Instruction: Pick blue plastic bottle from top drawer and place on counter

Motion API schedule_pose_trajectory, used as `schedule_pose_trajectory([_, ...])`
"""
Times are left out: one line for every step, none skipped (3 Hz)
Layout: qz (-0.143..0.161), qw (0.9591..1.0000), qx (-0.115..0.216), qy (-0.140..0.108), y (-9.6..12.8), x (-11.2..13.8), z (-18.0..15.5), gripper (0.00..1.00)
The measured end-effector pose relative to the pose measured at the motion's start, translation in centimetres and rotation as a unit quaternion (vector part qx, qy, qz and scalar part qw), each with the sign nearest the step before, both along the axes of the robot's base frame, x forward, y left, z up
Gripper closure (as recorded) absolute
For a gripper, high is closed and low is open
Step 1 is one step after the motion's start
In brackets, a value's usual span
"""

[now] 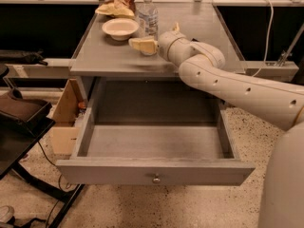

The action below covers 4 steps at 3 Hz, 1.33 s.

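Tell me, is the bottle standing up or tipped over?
Upright: the blue plastic bottle stands on the counter, white cap on top, beside the bowl. The gripper sits by its base.

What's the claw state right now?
Claw: open. It is over the counter, at the base of the upright blue plastic bottle.

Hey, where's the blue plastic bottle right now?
In the camera view, the blue plastic bottle stands upright toward the front of the counter, just right of the white bowl, with the end effector at its base.
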<state>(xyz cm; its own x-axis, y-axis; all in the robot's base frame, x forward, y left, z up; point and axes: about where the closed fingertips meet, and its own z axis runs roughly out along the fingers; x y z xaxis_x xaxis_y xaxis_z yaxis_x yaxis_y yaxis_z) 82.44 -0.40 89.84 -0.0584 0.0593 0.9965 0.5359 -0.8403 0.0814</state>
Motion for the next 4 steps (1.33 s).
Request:
schedule_pose_trajectory([0.01,0.9999,-0.001,-0.011,0.2,-0.8,0.8,0.0])
schedule_pose_trajectory([0.021,0.9986,-0.02,-0.044,-1.5,-3.6,4.6,0.0])
schedule_pose_trajectory([0.019,0.9956,-0.07,-0.059,-3.6,-6.7,8.3,0.0])
schedule_pose_trajectory([-0.02,0.9891,-0.128,-0.07,-8.1,-10.4,13.6,0.0])
